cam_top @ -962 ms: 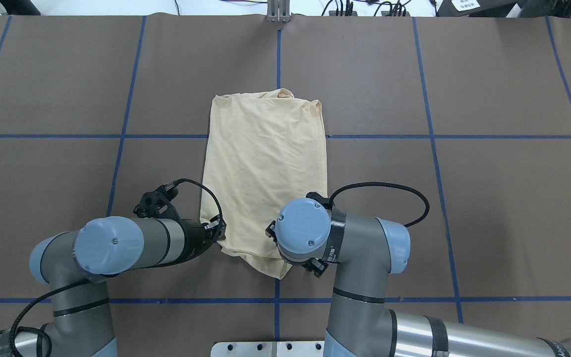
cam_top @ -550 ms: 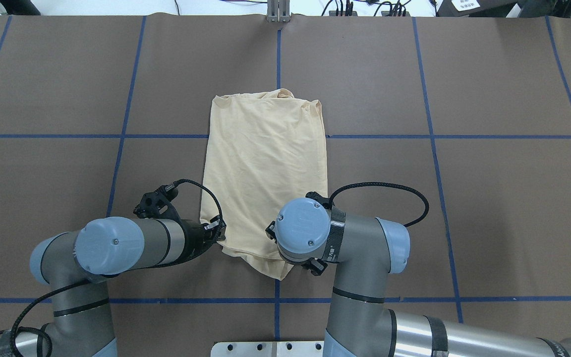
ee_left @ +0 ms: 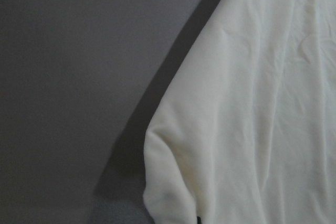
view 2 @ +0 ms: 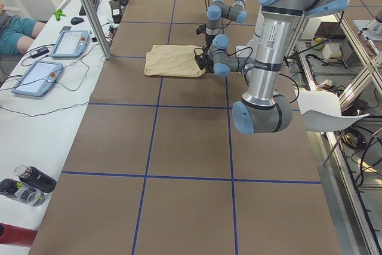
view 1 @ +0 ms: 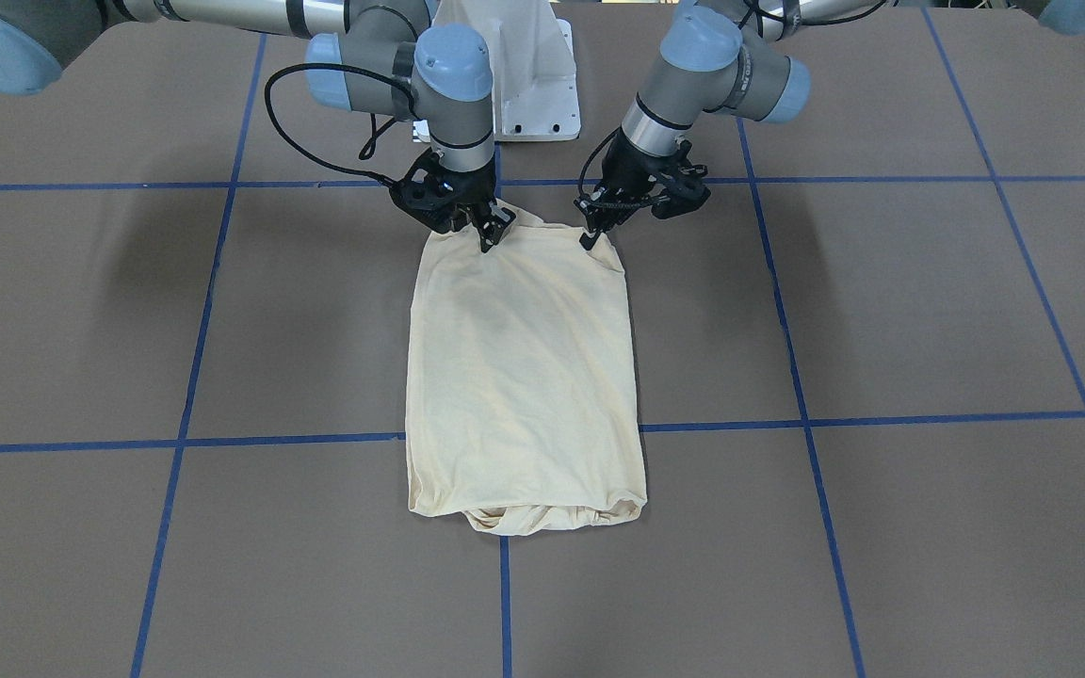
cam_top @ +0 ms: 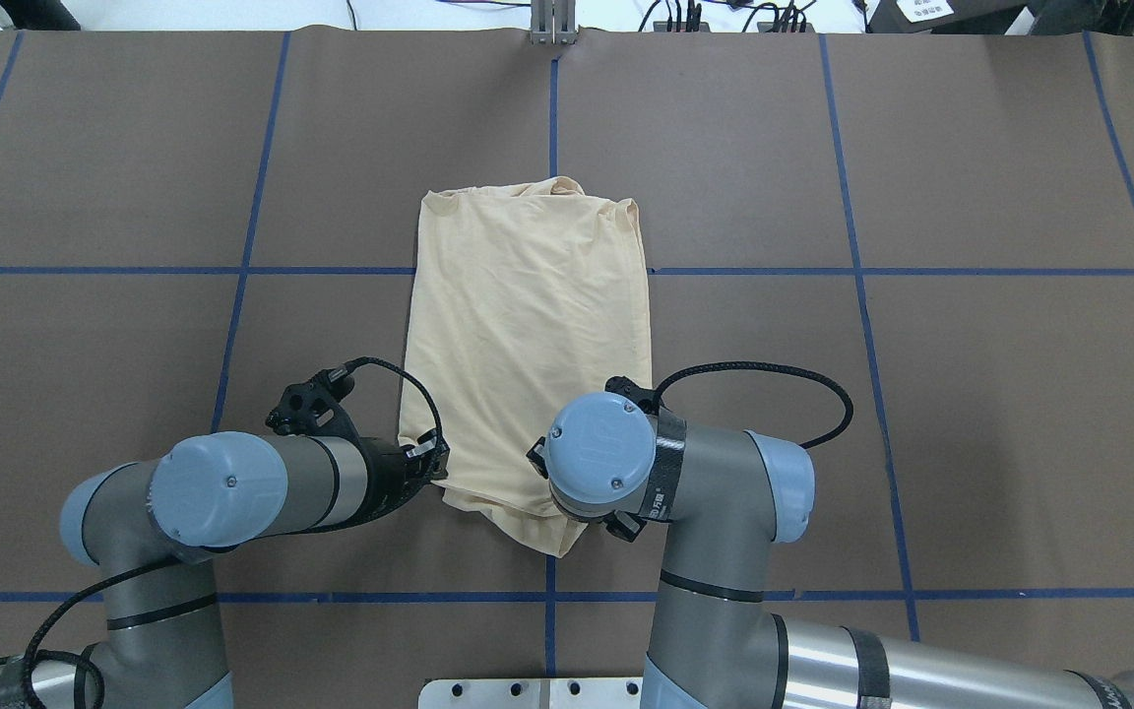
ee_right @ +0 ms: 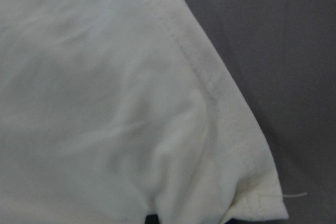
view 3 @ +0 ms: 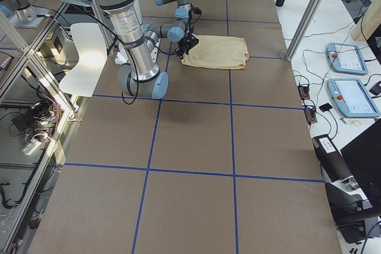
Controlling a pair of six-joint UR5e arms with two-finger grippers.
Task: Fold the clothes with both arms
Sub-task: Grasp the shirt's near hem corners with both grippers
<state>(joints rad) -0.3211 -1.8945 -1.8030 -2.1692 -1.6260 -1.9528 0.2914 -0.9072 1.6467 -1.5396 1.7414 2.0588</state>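
Exterior front-facing view: the pale cream-yellow thin-fabric T-shirt point(view 1: 524, 377) lies folded long, central on the brown table point(view 1: 882, 311). The black left gripper point(view 1: 591, 234) clamps a robot-side corner, jaws closed on cloth; the black right gripper is still closing on the other.

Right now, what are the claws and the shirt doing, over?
Left gripper: clamped on a shirt corner. Right gripper: still closing on another. Shirt folded narrow on table. Nothing seen blocking.

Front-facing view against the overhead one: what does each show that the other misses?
Only front-facing: the right claw, closing on a corner of the pale cream-yellow fabric T-shirt; overhead, its wrist hides it. Only overhead: black cables beyond the far edge of the brown, blue-taped table. Both: left claw on the other corner, shirt folded into a rectangle on that table.
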